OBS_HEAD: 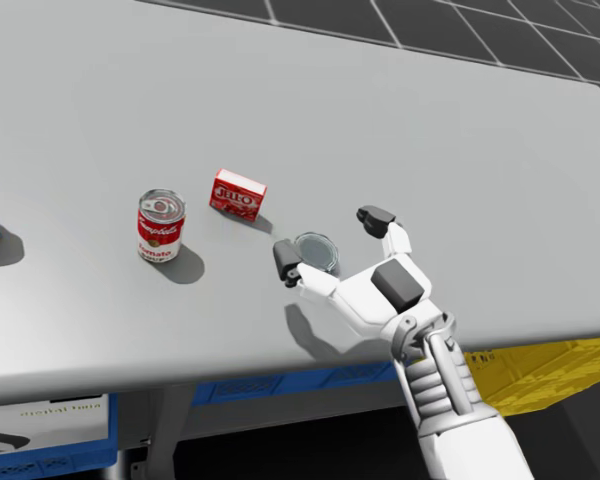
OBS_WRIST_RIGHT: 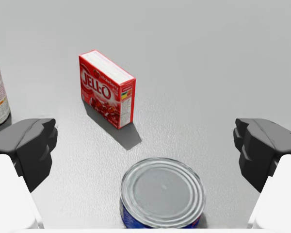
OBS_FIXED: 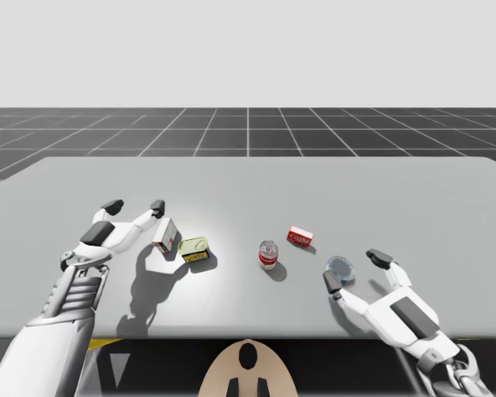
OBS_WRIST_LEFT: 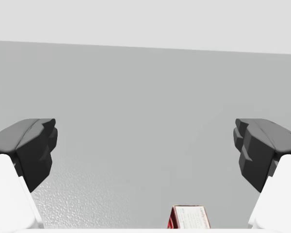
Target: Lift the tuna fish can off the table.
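The tuna can (OBS_WRIST_RIGHT: pixel 162 194), squat, with a blue wall and a flat silver lid, stands upright on the counter (OBS_FIXED: pixel 430 198) between the fingers of my right claw (OBS_WRIST_RIGHT: pixel 145 145). The jaws are spread wide and, as far as I can see, neither finger touches the can, which sits closer to the fingertips than to the palm. Ahead of it stands a small red box (OBS_WRIST_RIGHT: pixel 106 90), and a red-and-white can (OBS_HEAD: pixel 161 226) is off to one side, both apart from the tuna can. My left claw (OBS_FIXED: pixel 135 206) hangs open too, over a white box (OBS_FIXED: pixel 165 236) beside a yellow tin (OBS_FIXED: pixel 195 249). I judge the tuna can to be rigid and fairly light, with a smooth metal wall (probably slippery) and little height to grip. The pads should close on opposite sides of the wall, low and square across its widest part, or it may squirt out.
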### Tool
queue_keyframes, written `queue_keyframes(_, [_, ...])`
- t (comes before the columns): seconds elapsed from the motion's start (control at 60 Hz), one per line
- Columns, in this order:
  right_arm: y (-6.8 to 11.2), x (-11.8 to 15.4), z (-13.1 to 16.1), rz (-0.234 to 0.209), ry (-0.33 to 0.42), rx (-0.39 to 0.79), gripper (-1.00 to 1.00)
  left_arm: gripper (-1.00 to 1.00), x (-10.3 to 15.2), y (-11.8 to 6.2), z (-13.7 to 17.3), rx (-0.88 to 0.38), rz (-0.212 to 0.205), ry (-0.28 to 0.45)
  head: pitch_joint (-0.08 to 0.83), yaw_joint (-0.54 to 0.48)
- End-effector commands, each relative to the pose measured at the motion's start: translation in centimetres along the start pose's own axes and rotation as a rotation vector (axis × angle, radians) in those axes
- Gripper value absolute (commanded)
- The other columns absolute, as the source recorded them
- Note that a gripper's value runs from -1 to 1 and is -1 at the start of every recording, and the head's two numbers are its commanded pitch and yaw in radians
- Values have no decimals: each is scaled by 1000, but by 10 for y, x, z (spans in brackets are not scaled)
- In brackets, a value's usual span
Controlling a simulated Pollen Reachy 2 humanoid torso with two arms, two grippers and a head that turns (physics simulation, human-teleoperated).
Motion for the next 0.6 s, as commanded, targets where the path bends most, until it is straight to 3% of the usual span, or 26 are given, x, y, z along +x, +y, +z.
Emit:
queue_keyframes(0.017, [0,-27,3,-39,46,8,-1000,-1000,-1,0,0,3,1,3,745,-383])
queue_keyframes(0.367, [-8,-55,-33,-76,95,5,-1000,-1000,-1,1,-1,7,1,1,745,-376])
queue_keyframes(0.55, [-12,-63,-37,-87,135,10,-1000,-1000,-1,1,-1,6,0,1,747,-372])
queue_keyframes(0.583, [-12,-64,-37,-89,128,-9,-614,-1000,-1,1,-1,6,-1,1,747,-373])
queue_keyframes(0.6, [-12,-65,-36,-103,128,-7,241,-1000,-1,1,-1,6,-2,2,747,-374])
